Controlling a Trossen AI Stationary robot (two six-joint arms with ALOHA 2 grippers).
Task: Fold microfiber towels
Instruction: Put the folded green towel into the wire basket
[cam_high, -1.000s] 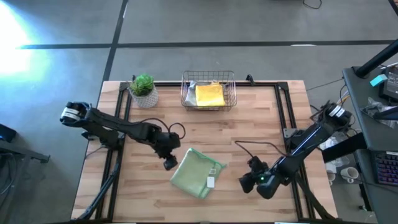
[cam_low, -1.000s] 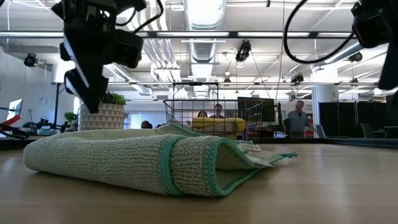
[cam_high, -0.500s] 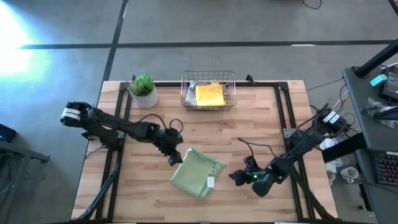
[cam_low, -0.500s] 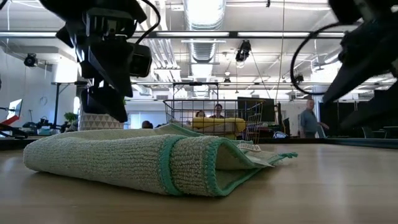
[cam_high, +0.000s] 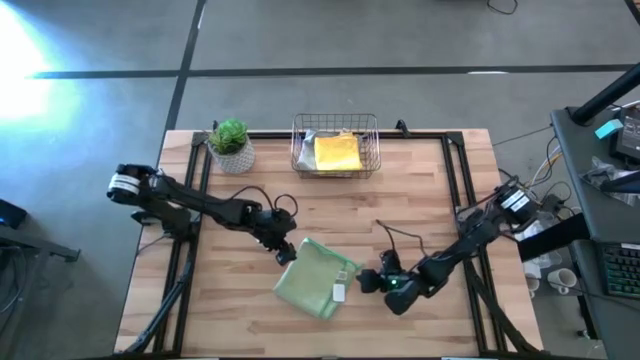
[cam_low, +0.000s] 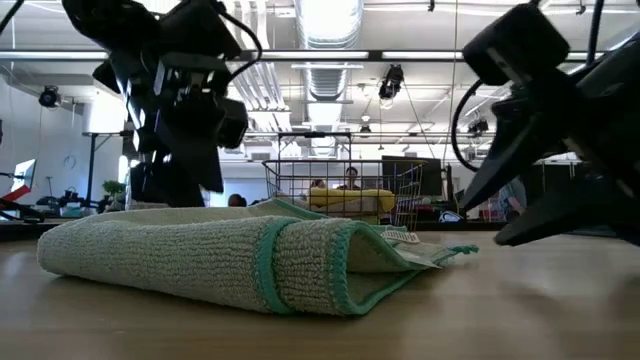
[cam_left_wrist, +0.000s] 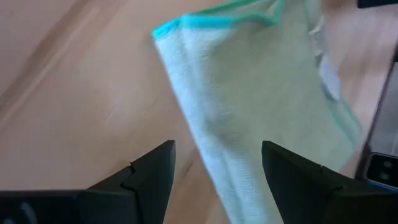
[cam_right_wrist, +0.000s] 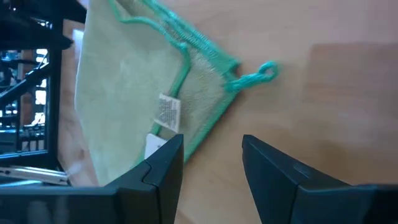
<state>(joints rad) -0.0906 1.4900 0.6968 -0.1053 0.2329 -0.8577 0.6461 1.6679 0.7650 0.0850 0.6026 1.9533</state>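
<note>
wooden table (cam_high: 420, 190) seen from above, both arms reaching inward toward its near centre; wire basket (cam_high: 336, 146) at the far edge, holding a folded yellow towel (cam_high: 338, 153) with a grey towel (cam_high: 308, 140) showing beside it; potted plant (cam_high: 231, 146) to the basket's left; pale sage green towel (cam_high: 317, 277) with teal edging lying folded on the near centre of the table, its white label (cam_right_wrist: 166, 111) at the right corner and a small hanging loop (cam_right_wrist: 266, 70) trailing onto the wood; left gripper (cam_high: 284, 252) just off the towel's far-left edge, fingers parted, nothing between them; right gripper (cam_high: 368, 282) just off the towel's right corner, fingers likewise parted and holding nothing
</note>
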